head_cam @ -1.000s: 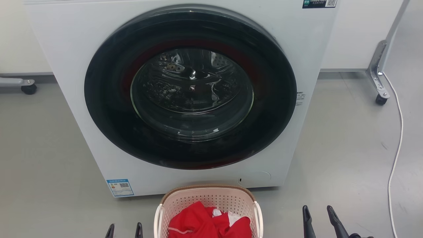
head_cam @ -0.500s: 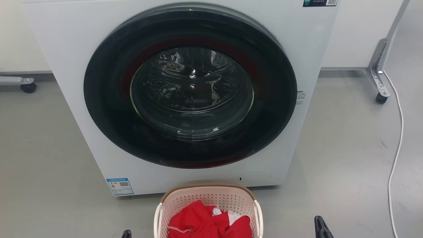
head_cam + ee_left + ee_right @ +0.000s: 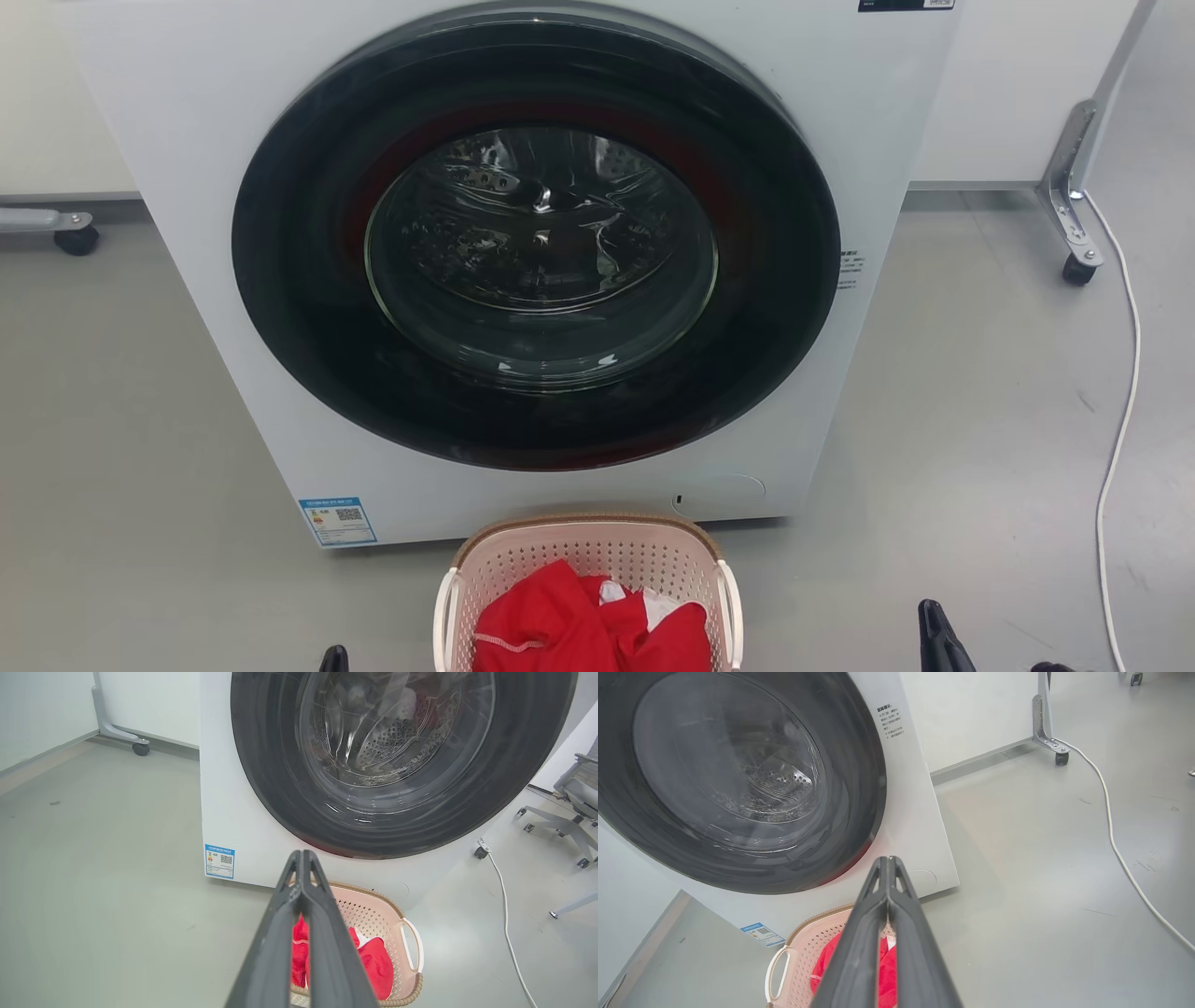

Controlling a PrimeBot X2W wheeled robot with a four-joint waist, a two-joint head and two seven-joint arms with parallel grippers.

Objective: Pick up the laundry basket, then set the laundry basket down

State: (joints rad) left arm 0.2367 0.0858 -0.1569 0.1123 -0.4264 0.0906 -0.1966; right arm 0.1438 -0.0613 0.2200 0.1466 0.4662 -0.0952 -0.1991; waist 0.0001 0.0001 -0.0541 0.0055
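1. Laundry basket (image 3: 597,553): pale pink plastic, rounded-rectangular, walls pierced all over with small holes. Brown woven-look rim (image 3: 579,519). White loop handle (image 3: 444,607) on each long side.
2. Position: upright on the grey floor (image 3: 934,420), just in front of the white washer (image 3: 187,187), under its round dark door.
3. Contents: crumpled red garment (image 3: 551,625) with a scrap of white cloth showing.
4. Left gripper (image 3: 302,855): fingers pressed together, nothing held; its tip is left of the basket, apart from it.
5. Right gripper (image 3: 888,859): fingers pressed together, empty; well right of the basket.
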